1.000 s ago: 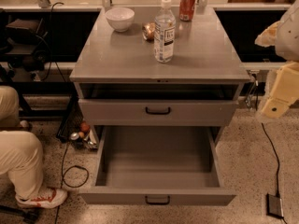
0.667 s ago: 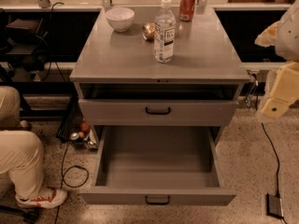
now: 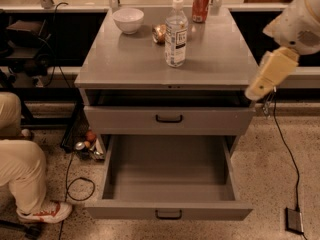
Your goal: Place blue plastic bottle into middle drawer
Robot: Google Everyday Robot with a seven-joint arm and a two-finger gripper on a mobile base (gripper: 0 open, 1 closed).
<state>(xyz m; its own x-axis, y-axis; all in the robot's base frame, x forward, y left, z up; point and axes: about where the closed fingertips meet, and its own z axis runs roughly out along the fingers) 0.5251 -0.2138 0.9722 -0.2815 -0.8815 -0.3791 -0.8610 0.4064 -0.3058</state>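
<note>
Approach seems the step in hand. Right of the white bowl (image 3: pixel 128 20), the blue plastic bottle (image 3: pixel 175 34) stands upright on the tabletop (image 3: pixel 125 66), ungrasped. Below it the middle drawer (image 3: pixel 169 211) sits open (pulled well out). Far right hangs the tool (image 3: pixel 264 81), spread open. Next it likely must swing left to the bottle.

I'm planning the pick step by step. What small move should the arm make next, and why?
Probably swing the pincer in over the cabinet top, toward the blue plastic bottle. It stands upright there, ungrasped, while the pincer hangs beside the cabinet's right edge, apart from it. The middle drawer already sits open, so nothing needs opening first.
</note>
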